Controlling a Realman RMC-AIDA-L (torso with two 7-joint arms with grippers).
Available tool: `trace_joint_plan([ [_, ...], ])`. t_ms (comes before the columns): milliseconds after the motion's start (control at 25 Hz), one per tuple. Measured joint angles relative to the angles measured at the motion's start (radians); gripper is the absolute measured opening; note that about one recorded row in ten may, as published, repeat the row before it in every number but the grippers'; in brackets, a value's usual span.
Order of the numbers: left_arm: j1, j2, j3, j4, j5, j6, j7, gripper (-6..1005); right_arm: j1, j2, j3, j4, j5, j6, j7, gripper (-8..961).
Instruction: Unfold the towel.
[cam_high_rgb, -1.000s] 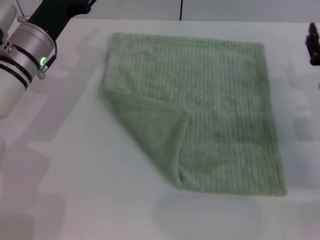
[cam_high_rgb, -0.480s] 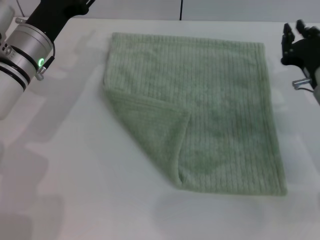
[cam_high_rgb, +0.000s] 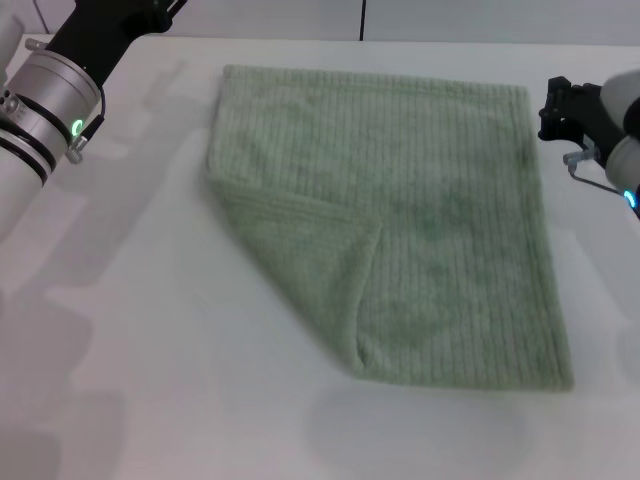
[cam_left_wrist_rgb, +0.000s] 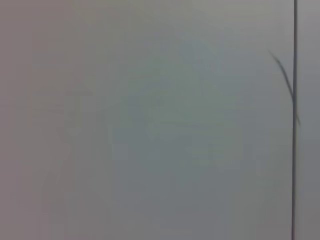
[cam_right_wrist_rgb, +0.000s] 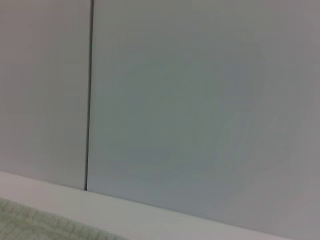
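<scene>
The pale sage-green ribbed towel (cam_high_rgb: 420, 210) lies flat on the white table (cam_high_rgb: 150, 350), with its near left corner folded over into a triangular flap (cam_high_rgb: 305, 255). My right gripper (cam_high_rgb: 562, 108) is at the table's right side, beside the towel's far right corner, just off its edge. My left arm (cam_high_rgb: 60, 90) reaches up at the far left; its gripper is partly out of view past the picture's top. A strip of the towel's edge (cam_right_wrist_rgb: 30, 222) shows in the right wrist view. The left wrist view shows only a blank wall.
A grey wall with a dark vertical seam (cam_high_rgb: 361, 18) stands behind the table's far edge. Bare white table surface lies to the left of the towel and in front of it.
My right gripper has come in from the far right edge and moved left towards the towel's far right corner. My left arm has barely moved. The towel has not moved.
</scene>
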Motion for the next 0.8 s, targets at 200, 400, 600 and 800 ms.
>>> trace_joint_plan([
  [200, 0.000, 0.002, 0.000, 0.000, 0.000, 0.000, 0.001, 805, -0.008, 0.003, 0.120, -0.136, 0.000, -0.273, -0.025, -1],
  [400, -0.002, 0.003, 0.000, -0.001, 0.000, 0.004, 0.001, 806, 0.011, 0.001, 0.209, -0.218, 0.000, -0.481, -0.033, -2],
  [600, -0.006, 0.001, 0.000, -0.001, 0.000, 0.004, 0.001, 806, 0.059, -0.001, 0.294, -0.266, -0.001, -0.701, -0.036, -2],
  [800, -0.014, -0.002, 0.000, -0.008, 0.000, 0.000, -0.001, 806, 0.140, 0.000, 0.389, -0.277, -0.050, -0.940, -0.037, -2],
])
